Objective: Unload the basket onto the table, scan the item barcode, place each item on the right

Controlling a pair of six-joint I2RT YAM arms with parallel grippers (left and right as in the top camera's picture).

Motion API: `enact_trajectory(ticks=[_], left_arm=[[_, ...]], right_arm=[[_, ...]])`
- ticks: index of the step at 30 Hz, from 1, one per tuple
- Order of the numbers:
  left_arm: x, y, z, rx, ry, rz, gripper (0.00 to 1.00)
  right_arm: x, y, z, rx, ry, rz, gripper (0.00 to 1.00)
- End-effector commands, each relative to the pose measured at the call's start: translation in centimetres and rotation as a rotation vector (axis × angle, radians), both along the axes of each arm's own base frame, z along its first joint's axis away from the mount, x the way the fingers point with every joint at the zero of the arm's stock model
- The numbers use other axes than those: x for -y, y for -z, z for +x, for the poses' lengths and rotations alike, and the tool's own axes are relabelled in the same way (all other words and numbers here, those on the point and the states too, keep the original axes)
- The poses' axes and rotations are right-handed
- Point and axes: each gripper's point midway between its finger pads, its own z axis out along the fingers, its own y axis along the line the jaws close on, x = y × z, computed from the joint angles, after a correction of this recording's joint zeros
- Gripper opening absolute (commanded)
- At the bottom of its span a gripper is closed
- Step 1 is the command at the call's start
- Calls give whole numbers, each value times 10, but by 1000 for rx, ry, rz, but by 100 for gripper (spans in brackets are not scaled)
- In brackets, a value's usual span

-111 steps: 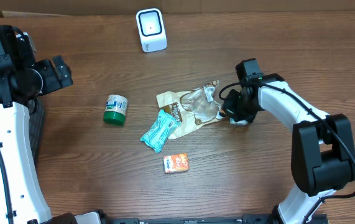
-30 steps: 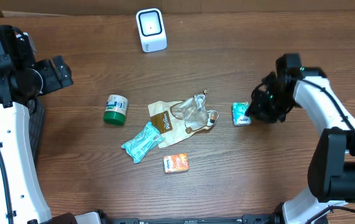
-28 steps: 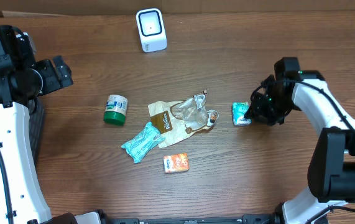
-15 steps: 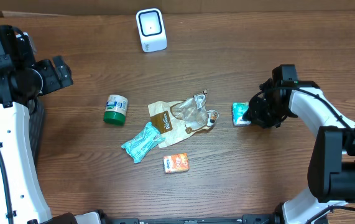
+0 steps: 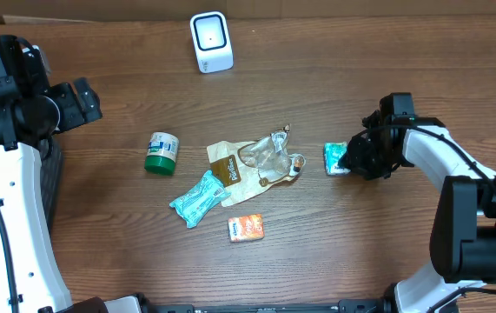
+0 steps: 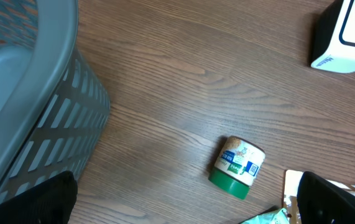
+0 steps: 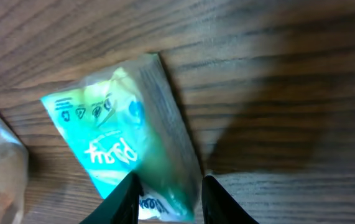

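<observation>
So, on your brown wooden worktop (image 5: pixel 386 69), well apart from the white box-shaped scanner (image 5: pixel 210 41), the left end effector (image 6: pixel 183 208) gaped idle. The right end effector (image 7: pixel 169 190) was part open at the small teal foil packet (image 7: pixel 115 137), likely readying a lift.

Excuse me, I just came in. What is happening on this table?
The right gripper is part open at a small teal packet, which seems to rest on the wooden table, to the right of the other items. The packet has not yet been brought to the white scanner at the far edge. The left gripper hangs open and empty beside a grey basket, with a green-lidded jar lying below it.
</observation>
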Motion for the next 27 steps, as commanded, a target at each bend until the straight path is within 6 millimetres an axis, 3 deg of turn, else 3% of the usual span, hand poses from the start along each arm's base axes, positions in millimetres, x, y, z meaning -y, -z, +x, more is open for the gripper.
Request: enact_trajectory(ticks=[1,8,10,12,18,22,27], left_arm=[[-1,-5,-2,14,0,11,99],[-1,-5,-2,14,0,11,100],[-1,-5,-2,14,0,12,100],[-1,-5,-2,14,0,11,99],[-1,-5,-2,14,0,11,99],[-1,-5,-2,14,0,11,99],[-1,-5,-2,14,0,11,100]], right_arm=[[-4,4,-6,-14,3,26,31],[-5,7,-4,4,2,30,27],[-5,11,-5,5,12,32,21],[-5,15,-8,1,27,34,4],[-13,7,-10,-5,25,95,4],[-24,-23,-6,33,10,189,4],[-45,-92,1,175,-67,399,4]])
